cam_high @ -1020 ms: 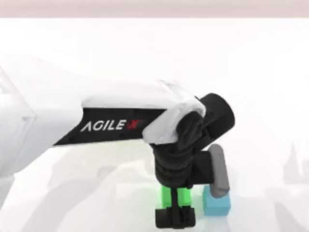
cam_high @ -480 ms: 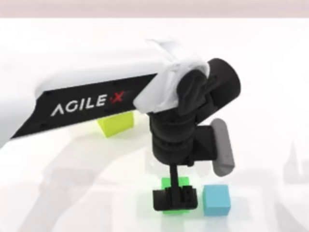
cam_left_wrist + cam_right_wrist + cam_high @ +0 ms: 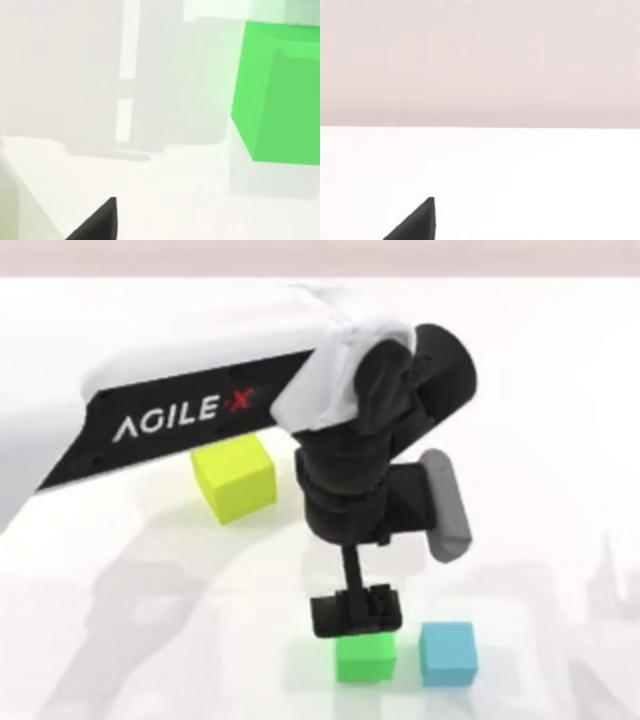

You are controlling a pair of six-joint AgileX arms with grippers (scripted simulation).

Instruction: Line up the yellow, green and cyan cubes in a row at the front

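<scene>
One yellow cube (image 3: 234, 478), one green cube (image 3: 365, 657), one cyan cube (image 3: 447, 653).

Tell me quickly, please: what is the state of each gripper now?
Left gripper: holds nothing, above the bright green matte cube; open or shut cannot be told.
Right gripper: not in the top view.

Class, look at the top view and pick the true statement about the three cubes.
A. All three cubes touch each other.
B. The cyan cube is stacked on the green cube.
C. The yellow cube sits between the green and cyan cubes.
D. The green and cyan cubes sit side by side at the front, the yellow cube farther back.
D: the green cube and cyan cube sit side by side at the front edge, while the yellow cube lies farther back to the left.
</scene>
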